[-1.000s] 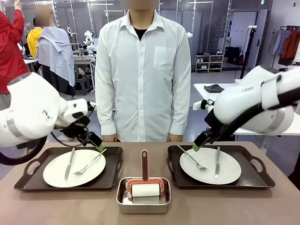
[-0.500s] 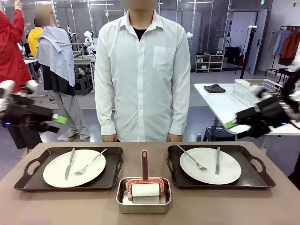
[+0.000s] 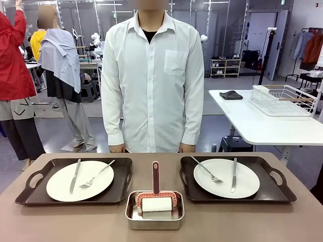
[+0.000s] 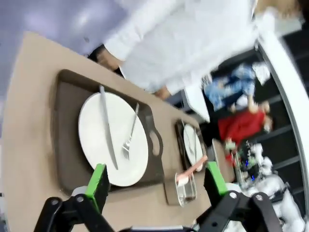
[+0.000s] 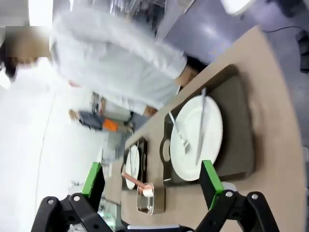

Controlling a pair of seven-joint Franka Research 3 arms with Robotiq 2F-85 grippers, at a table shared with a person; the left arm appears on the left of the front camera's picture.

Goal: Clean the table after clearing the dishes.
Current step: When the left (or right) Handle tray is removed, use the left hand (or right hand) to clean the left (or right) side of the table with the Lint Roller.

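Note:
On the brown table [image 3: 252, 222] stand two dark trays, one left [image 3: 30, 194] and one right [image 3: 275, 189]. Each carries a white plate, left [image 3: 96, 184] and right [image 3: 226, 189], with a knife and a fork lying on it. My left gripper [image 4: 157, 181] hangs open high above the table, well off the left tray [image 4: 67, 145] and its plate [image 4: 113, 145]. My right gripper [image 5: 151, 180] is open too, high up and well off the right plate [image 5: 198, 137] and tray [image 5: 239, 130]. Neither gripper holds anything.
A small steel pan [image 3: 154, 223] with a pink-handled roller [image 3: 156, 203] sits at the front middle between the trays. A person in a white shirt [image 3: 154, 75] stands at the far edge, hands down. A white side table [image 3: 252, 126] with a wire rack stands to the right.
Both arms have pulled back from above the trays, swung outward to their sides and left the front view. The plates, cutlery and pan lie as before.

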